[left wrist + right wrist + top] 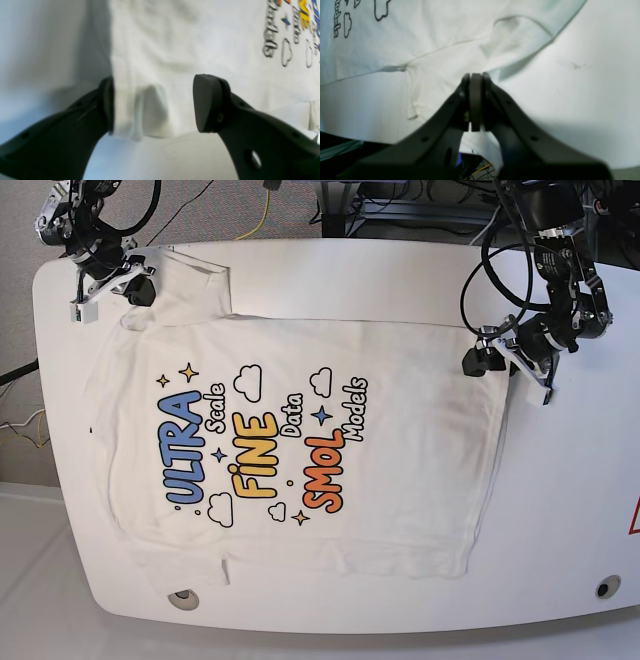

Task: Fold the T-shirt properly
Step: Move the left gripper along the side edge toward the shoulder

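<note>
While the T-shirt lies spread print-up across the table, the first fold is judged not yet begun. At the far corners, the right gripper is pressed together at a sleeve, and the left gripper is spread over the hem edge, which must next be pinched.

Blurred print on the T-shirt runs off the upper right edge of the left wrist view. In the right wrist view, lettering is cut at the upper left, and the closed right gripper hides cloth behind it.
</note>
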